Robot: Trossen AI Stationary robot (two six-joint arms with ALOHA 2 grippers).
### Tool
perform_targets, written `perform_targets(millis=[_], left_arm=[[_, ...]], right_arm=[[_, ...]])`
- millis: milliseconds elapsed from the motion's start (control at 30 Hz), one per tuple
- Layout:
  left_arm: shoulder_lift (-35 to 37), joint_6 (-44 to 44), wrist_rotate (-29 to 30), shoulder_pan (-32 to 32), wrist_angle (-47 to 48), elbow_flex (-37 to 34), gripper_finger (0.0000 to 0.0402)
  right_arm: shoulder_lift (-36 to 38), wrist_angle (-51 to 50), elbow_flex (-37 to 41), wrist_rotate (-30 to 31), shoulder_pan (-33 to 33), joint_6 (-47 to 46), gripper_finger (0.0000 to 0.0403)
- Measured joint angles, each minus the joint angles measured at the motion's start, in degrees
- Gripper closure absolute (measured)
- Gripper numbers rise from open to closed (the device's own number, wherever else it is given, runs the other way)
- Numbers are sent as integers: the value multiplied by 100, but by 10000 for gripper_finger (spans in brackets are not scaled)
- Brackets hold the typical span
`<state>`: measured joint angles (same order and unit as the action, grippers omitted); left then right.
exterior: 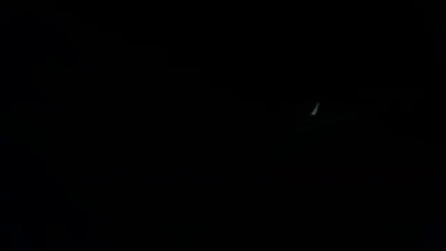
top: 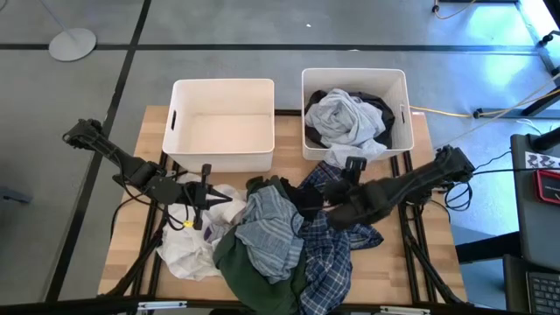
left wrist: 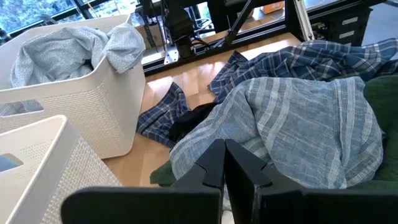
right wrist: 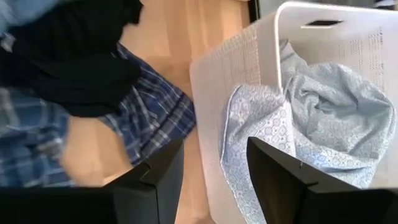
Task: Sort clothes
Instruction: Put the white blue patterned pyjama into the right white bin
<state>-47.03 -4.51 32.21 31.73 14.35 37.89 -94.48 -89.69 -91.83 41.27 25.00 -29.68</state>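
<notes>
A: Where are the clothes?
B: Most lie heaped on the table's near half; a pale shirt fills the right bin. The left bin holds none.
A: The grippers?
B: The left gripper is closed on nothing, over the white garment. The right gripper hangs above the plaid shirt, fingers parted, holding nothing.

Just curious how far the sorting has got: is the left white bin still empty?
Yes, the left bin shows only its bare white floor, while the right bin already holds crumpled clothes.
</notes>
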Motion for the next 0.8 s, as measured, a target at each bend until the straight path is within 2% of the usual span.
perform_targets(millis=[400, 533, 800], left_arm=[[-1, -35, 0, 0, -2, 0, 400], [-2, -37, 0, 0, -2, 0, 400], [-2, -39, 0, 0, -2, 0, 400]], right_arm=[[0, -2, 1274, 690, 15, -341, 229], [0, 12, 1548, 965, 13, -353, 229], [0, 202, 1924, 1096, 11, -353, 229]])
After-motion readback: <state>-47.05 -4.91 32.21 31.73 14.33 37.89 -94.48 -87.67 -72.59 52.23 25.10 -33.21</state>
